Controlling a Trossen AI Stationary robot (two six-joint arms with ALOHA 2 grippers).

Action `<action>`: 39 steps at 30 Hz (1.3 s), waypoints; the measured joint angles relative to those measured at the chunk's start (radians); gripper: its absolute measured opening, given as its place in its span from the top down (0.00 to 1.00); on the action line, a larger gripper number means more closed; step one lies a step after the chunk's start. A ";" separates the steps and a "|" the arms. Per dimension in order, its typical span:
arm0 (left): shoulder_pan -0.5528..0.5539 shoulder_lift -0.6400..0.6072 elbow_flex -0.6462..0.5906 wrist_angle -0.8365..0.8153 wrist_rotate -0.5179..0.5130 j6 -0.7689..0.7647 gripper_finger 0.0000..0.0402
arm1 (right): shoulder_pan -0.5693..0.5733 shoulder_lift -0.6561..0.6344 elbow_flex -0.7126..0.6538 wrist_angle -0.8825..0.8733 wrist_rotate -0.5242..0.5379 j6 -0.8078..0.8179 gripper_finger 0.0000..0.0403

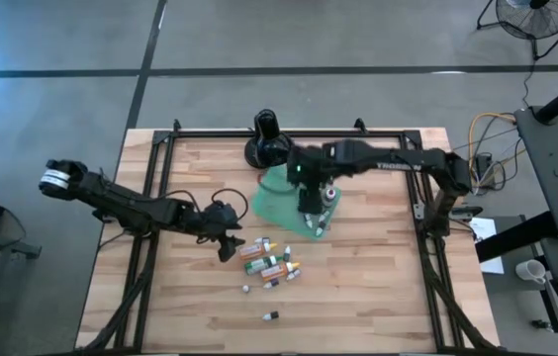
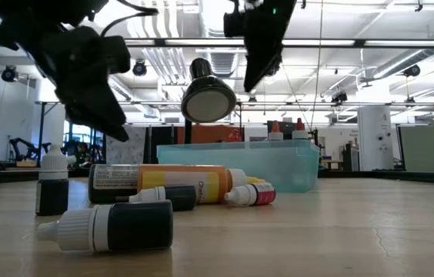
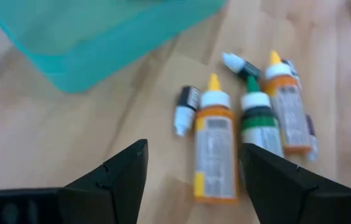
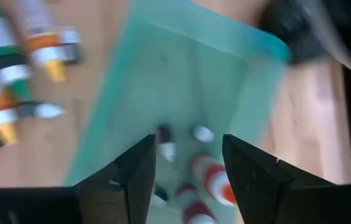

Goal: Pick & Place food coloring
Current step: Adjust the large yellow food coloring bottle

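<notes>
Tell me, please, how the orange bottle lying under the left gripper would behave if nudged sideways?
The orange bottle lies on its side on bare wood, so it would probably roll. It looks small and likely light, so the open left gripper might knock it into the green bottle alongside.

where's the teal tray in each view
High: teal tray at table centre, under the right gripper.
Low: middle, behind the lying bottles.
Left wrist: far side, upper left.
Right wrist: fills the middle.
Shared landmark: the orange bottle beside it.

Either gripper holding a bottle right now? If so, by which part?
Nothing held. Left gripper is open above the loose bottles; right gripper is open over the teal tray.
</notes>
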 joint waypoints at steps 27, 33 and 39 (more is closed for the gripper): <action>-0.265 -0.001 -0.087 0.131 -0.133 -0.316 0.45 | 0.359 0.122 -0.389 0.597 -0.193 0.054 0.56; -0.275 -0.001 -0.087 0.127 -0.148 -0.361 0.45 | 0.359 0.195 -0.393 0.670 -0.194 0.076 0.56; -0.275 -0.001 -0.087 0.125 -0.148 -0.362 0.45 | 0.355 0.210 -0.372 0.682 -0.192 0.086 0.56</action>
